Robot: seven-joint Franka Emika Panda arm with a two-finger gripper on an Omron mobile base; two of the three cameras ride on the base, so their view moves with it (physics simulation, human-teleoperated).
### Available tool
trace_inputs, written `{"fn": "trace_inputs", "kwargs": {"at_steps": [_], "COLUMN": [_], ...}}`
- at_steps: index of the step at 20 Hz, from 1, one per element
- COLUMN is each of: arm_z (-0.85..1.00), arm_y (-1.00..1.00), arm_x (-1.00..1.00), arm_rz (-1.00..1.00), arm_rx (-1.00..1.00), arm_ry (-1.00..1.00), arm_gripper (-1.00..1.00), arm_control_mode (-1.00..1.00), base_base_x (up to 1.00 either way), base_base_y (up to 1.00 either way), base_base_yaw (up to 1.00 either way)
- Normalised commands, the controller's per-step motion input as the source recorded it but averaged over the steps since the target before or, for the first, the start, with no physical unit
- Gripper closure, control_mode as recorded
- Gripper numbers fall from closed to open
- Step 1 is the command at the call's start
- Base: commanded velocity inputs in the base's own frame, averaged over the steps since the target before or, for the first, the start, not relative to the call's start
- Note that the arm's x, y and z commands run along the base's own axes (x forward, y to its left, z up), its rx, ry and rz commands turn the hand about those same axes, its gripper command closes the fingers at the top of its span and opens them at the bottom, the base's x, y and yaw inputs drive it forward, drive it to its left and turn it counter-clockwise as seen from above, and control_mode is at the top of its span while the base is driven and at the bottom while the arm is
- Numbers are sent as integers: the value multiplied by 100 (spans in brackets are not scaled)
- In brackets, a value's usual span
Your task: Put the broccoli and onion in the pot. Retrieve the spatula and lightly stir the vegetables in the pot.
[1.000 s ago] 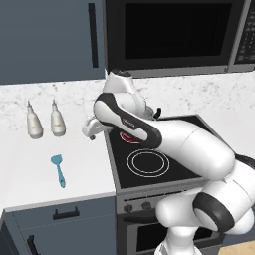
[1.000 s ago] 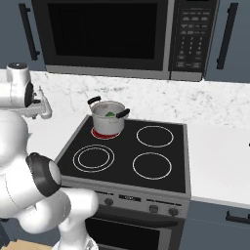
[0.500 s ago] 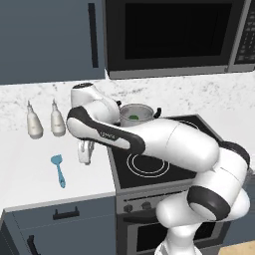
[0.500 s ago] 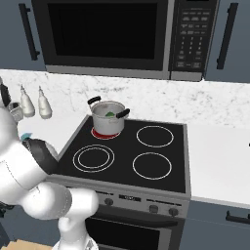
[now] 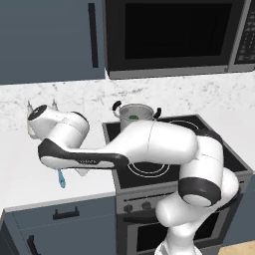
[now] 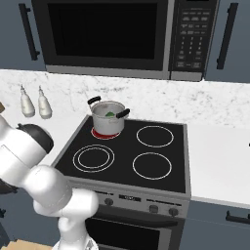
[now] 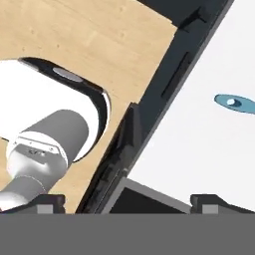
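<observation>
The steel pot point(image 5: 134, 112) point(image 6: 108, 118) stands on the stove's back-left burner, with the green broccoli point(image 5: 133, 117) point(image 6: 110, 114) showing inside it. The onion is hidden. The light-blue spatula point(image 5: 61, 178) lies on the white counter left of the stove, mostly covered by my arm. In the hand view part of the spatula point(image 7: 234, 103) shows at the right edge on the counter. My gripper point(image 7: 128, 201) is open, its tips far apart with nothing between them, and it looks down over the counter's front edge.
Two white bottles point(image 6: 27, 103) point(image 6: 44, 104) stand at the back of the counter by the wall. The black stove point(image 6: 146, 161) has four burners. The counter's front edge, dark cabinet fronts point(image 7: 164, 94) and wooden floor point(image 7: 94, 45) lie below the hand.
My arm has swung left from the stove and dropped low over the counter above the spatula, now covering the bottles in the left base view. The pot has not moved.
</observation>
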Motion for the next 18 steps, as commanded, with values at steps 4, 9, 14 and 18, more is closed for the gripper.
{"fn": "trace_inputs", "kwargs": {"at_steps": [4, 9, 14, 18], "arm_z": [-45, -62, -34, -30], "arm_y": [0, 0, 6, 1], "arm_x": [48, 17, 0, 0], "arm_rz": [61, 52, 17, 10], "arm_rx": [0, 0, 0, 0], "arm_ry": [3, 1, 0, -1], "arm_gripper": [-100, -100, -100, -100], "arm_control_mode": [-100, -100, -100, -100], "base_base_x": [0, 0, 0, 0], "base_base_y": [0, 0, 0, 0], "base_base_yaw": [0, 0, 0, 0]}}
